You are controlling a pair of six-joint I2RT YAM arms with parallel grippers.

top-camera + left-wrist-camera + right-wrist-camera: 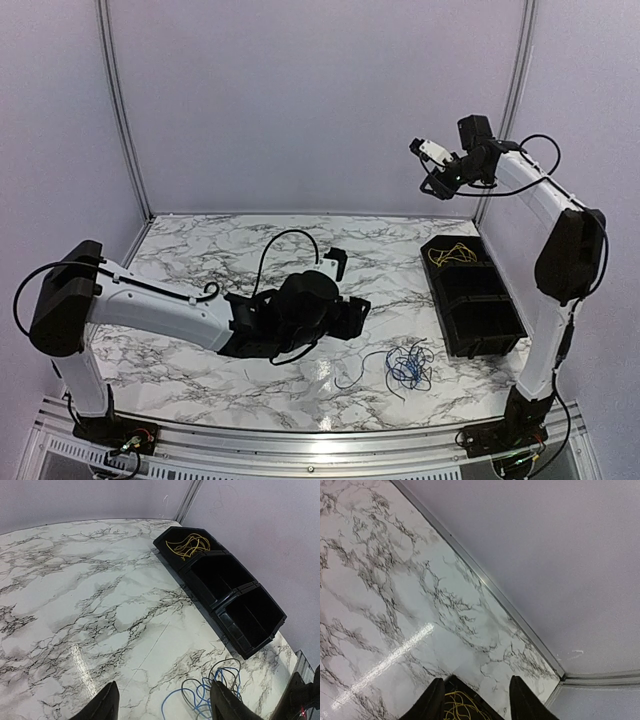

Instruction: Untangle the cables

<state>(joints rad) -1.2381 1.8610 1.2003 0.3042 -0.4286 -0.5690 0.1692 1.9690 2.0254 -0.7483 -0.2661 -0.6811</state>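
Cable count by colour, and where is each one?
Yellow cable: 1, in the far compartment of the bin
Blue cable: 1, loose on the table
Black cable: 1, mixed in with the blue one
Total: 3

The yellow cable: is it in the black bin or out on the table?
In: the yellow cable lies inside the far end compartment of the black bin.

High rear overview, wrist views downward, sharing bin (227,597)
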